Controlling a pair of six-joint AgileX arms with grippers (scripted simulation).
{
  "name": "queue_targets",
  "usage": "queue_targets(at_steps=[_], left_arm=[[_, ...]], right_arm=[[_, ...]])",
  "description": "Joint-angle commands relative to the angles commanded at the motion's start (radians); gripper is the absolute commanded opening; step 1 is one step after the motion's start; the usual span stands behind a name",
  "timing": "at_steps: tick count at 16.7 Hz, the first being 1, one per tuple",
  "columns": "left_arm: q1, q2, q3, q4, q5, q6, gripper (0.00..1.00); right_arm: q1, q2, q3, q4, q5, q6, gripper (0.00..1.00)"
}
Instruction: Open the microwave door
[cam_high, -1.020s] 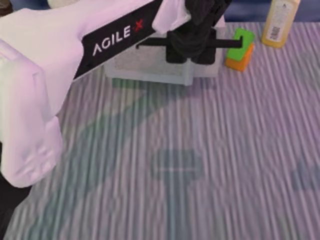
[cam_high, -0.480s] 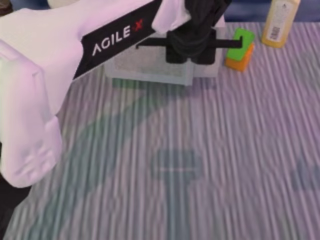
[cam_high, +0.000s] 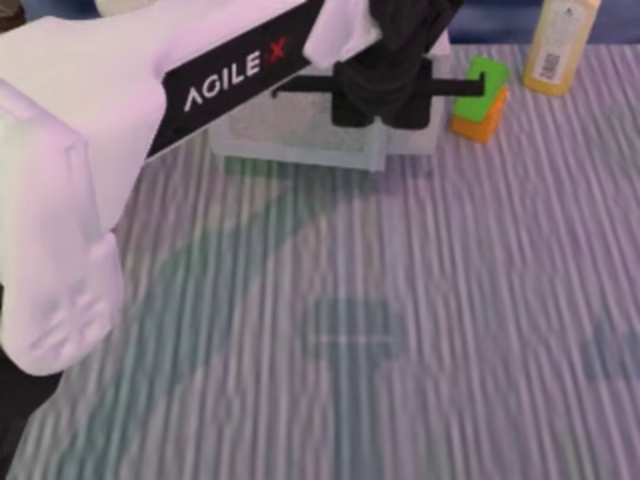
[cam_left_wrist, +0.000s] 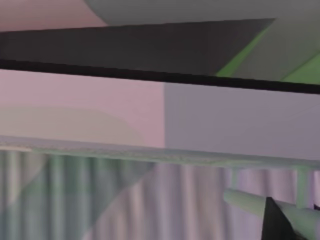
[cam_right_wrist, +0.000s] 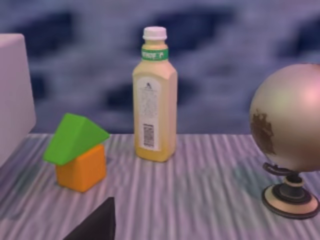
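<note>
Your left gripper (cam_high: 385, 95) sits at the far edge of the table, directly over the front of the microwave (cam_high: 300, 135); its dark body covers the spot where the fingers meet the appliance, so you cannot tell from the top view whether they are spread or closed; the left wrist view does not settle it either. Locate the microwave door (cam_high: 295, 125) as the speckled grey panel below the white arm link marked with the maker's lettering; its right end lies under the gripper; a thin dark bar (cam_high: 305, 84) runs along its upper edge from the arm link to the gripper. In the left wrist view you see a pale flat surface (cam_left_wrist: 225, 120) filling the middle, a dark band above it, a narrow light ledge below it, and the striped table (cam_left_wrist: 100, 200) underneath; one dark fingertip (cam_left_wrist: 277, 222) shows at the lower corner.

Note the surroundings; an orange block (cam_high: 478, 115) with a green wedge (cam_high: 487, 75) on top stands just beside the microwave on the right; a yellow bottle (cam_high: 560, 45) stands farther right at the back edge. In the right wrist view you see the same block, wedge and bottle, with a globe (cam_right_wrist: 290, 125) on a stand near them; only a dark tip of the right gripper (cam_right_wrist: 100, 222) shows there, and you cannot tell its opening.
</note>
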Motion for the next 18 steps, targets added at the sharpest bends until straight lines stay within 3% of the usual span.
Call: queue_targets(at_steps=[18], left_arm=[[0.002,-0.049,-0.083,0.046,0.018,0.04,0.0]], right_arm=[[0.0,0.0,0.0,0.0,0.0,0.0,1.0]])
